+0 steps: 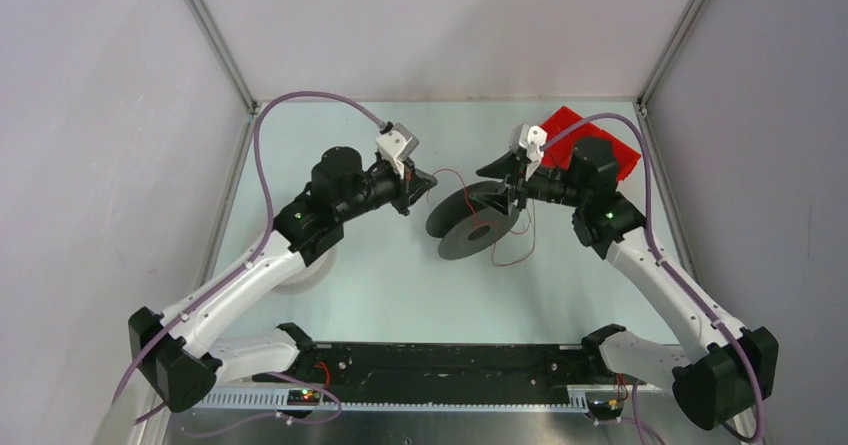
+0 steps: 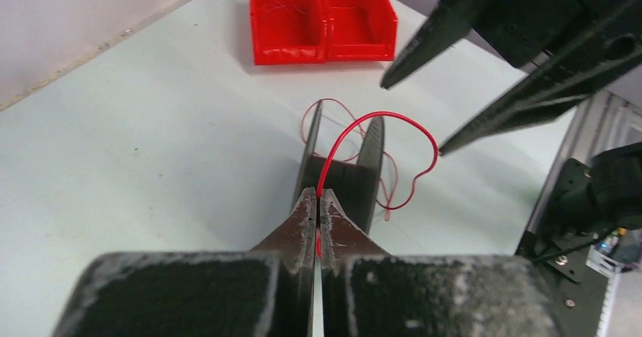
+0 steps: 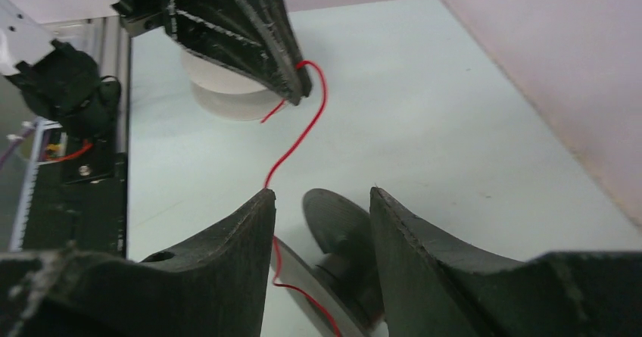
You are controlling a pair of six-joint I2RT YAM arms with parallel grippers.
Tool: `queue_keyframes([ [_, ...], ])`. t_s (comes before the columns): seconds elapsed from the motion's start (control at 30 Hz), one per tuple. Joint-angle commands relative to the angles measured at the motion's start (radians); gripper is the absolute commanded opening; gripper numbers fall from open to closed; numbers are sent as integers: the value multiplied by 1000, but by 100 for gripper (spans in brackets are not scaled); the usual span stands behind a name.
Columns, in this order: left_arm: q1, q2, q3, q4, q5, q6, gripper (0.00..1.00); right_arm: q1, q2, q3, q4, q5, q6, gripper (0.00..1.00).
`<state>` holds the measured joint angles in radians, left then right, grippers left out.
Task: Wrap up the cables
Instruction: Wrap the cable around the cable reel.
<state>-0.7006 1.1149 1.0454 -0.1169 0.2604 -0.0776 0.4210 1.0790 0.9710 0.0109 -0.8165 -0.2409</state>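
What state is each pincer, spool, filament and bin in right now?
Left pincer: shut on the thin red filament.
Right pincer: open, holding nothing.
Dark grey flanged spool: standing on edge, filament hanging off it in loose loops.
White round spool: lying flat.
Red plastic two-compartment bin: upright.

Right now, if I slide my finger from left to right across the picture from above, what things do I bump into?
First the white spool → left tool, shut on the red cable → dark grey spool → red bin.
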Motion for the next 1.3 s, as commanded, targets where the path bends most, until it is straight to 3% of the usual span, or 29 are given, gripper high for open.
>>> queue_keyframes([
  [0.0, -8, 6, 28, 16, -65, 71, 0, 1, 16, 37, 22, -96, 99, 53],
  [0.47, -13, 32, 31, 24, -85, 76, 0, 26, 73, 37, 109, -53, 268, 55],
  [0.57, -14, 30, 23, 35, -76, 76, 0, 28, 91, 37, 109, -10, 274, 46],
  [0.8, -14, 34, 1, 69, -38, 55, 0, 6, 89, 37, 102, 26, 259, 1],
  [0.87, -13, 36, -6, 79, -39, 43, 1, -15, 79, 36, 87, 11, 247, 0],
  [0.9, -13, 39, -8, 79, -49, 39, 3, -27, 74, 37, 73, -6, 246, 0],
  [0.97, -10, 43, -7, 73, -78, 45, 27, -91, 45, 37, 42, 5, 205, 0],
  [1.03, 0, 48, -16, 66, -97, 66, 39, -144, 4, 38, 10, 53, 178, 0],
  [1.13, 4, 91, -9, 41, -93, 159, 48, -241, -58, 66, -65, 96, 139, 0],
  [1.27, 5, 211, 45, -3, 66, 231, 57, -300, -101, 84, -97, 202, 93, 0],
])
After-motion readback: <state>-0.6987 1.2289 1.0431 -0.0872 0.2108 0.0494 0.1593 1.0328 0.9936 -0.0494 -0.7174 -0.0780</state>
